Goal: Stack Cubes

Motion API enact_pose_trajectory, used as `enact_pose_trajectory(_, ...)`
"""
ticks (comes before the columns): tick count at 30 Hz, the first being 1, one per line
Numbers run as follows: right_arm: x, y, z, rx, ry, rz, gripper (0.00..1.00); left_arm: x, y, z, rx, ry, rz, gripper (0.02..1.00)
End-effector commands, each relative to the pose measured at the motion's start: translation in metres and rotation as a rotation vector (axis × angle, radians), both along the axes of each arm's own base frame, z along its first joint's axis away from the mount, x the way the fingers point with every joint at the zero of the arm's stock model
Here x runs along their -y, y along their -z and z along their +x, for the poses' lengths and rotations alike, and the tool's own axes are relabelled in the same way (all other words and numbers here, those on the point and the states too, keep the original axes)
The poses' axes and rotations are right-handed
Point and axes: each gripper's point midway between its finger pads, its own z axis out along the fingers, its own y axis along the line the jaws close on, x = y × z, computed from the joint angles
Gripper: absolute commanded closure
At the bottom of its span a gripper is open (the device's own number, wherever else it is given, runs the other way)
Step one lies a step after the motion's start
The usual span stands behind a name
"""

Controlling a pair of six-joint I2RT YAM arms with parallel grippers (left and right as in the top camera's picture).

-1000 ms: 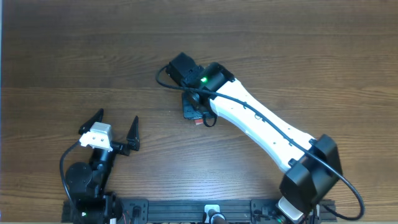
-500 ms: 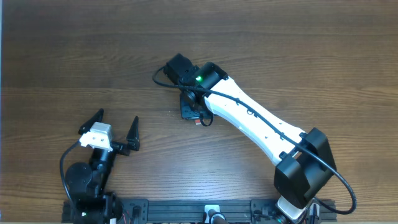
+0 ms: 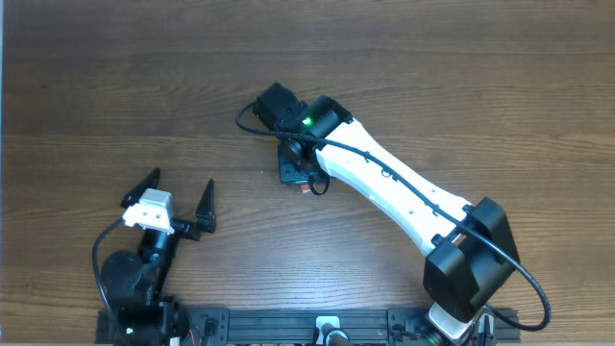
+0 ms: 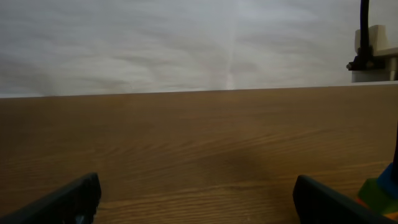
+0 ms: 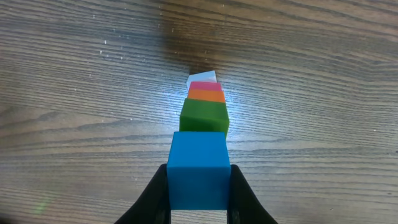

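Right wrist view looks straight down a stack of cubes on the wooden table. The right claw is clenched on the blue cube, and its two dark fingers press the cube's opposite sides. That blue cube is the top of the stack and sits between the fingers. Directly beneath the claw come the green cube, the orange cube, a pink-red cube, and a white cube at the base touching the table. Each lower cube shows only as a thin sliver past the one above.

From the top view, the right claw points down at mid-table, with the arm's wrist covering most of the stack. The left claw is released, with its fingers spread wide, well apart from the stack and holding nothing. In the left wrist view, green and blue corners of the stack show just beyond one finger of the left claw.
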Motion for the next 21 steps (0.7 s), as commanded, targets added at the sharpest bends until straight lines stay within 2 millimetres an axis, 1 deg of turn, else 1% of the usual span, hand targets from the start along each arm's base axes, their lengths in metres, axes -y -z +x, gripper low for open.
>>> enact_pose_trajectory(1,-0.0008,-0.0038,0.0054,0.009,0.023,0.013,0.991,0.0002,0.0013,-0.0003,0.003,0.004,0.011,0.018)
enact_pose_trajectory(21,0.0001,-0.0094,0.0117,0.022,0.027,0.023,0.991,0.0002,0.0013,-0.0003,0.003,0.004,0.011,0.018)
